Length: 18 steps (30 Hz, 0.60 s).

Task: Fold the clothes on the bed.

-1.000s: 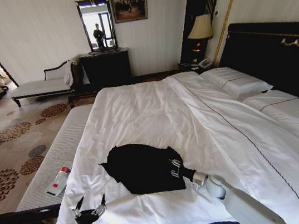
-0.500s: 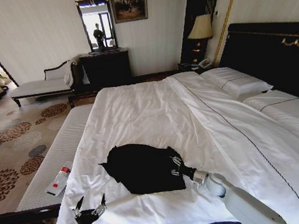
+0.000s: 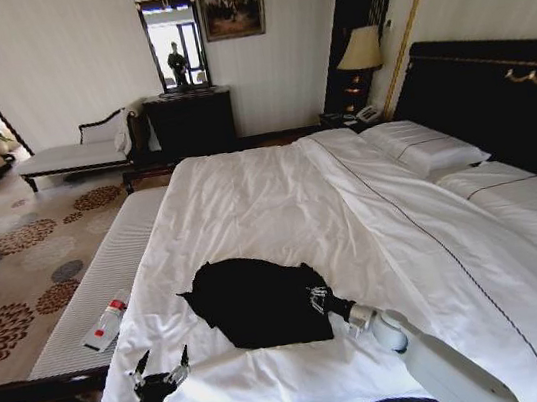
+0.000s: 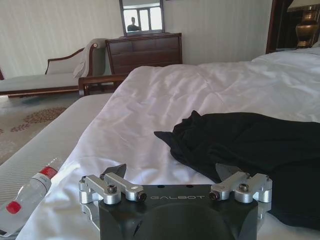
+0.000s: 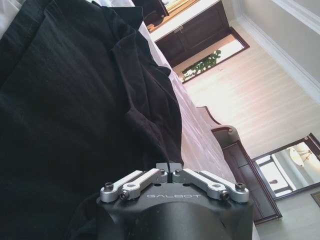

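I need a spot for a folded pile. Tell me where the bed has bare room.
The widest bare patch on the bed runs from the black T-shirt up toward the pillows. The duvet beyond the right tool is bare too. It is crowded at the near edge: T-shirt, right tool at its hem, left tool open at the corner.

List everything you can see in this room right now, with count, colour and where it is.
T-shirt: one, black, crumpled on the bed's near end.
Bed: one, white bedding, dark headboard.
Pillows: two, white, by the headboard.
Bench: one, grey, beside the bed.
Bottle: one, clear with red cap, lying on the bench.
Chaise: one, pale, by the far wall.
Dresser: one, dark, under a mirror.
Lamp: one, beige shade, bedside.
Right gripper: shut, at the shirt's edge.
Left gripper: open, over the bed's near corner.
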Available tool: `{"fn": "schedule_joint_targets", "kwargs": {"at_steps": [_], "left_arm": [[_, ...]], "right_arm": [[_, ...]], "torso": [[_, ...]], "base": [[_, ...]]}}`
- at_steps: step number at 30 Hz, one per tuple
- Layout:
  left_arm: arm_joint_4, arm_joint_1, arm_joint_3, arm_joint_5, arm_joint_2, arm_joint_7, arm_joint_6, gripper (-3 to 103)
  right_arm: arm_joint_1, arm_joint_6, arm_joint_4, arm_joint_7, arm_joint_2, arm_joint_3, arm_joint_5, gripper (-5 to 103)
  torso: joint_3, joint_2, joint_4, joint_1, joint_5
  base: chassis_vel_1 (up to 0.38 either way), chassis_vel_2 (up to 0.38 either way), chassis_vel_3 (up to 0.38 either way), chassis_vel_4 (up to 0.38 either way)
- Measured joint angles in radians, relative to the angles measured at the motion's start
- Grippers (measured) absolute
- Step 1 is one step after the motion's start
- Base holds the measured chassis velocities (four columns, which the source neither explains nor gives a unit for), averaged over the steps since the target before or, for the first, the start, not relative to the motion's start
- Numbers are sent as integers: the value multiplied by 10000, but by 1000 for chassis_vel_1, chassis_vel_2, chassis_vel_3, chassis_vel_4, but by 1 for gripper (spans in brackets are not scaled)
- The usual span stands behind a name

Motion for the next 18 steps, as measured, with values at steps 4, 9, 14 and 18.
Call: {"fn": "schedule_joint_targets", "kwargs": {"at_steps": [4,9,14,18], "left_arm": [[44,-76,231,31,259,10,67,100],[216,-512,697,74,1050,28,280,100],[908,-1146,1223,66,2138,-8,323,100],[1443,-1620,1612,29,2586,-84,279,100]], "right_arm": [[-51,5,25,-7,-31,75,112,0],[-192,-8,176,-18,-101,226,234,0],[-373,-10,199,-20,-127,462,253,0],[-503,-10,202,-19,-123,645,250,0]], "torso": [[0,0,1,0,-1],[0,0,0,0,0],[0,0,0,0,0],[0,0,-1,0,-2]], "base": [[0,0,0,0],[0,0,0,0],[0,0,0,0],[0,0,0,0]]}}
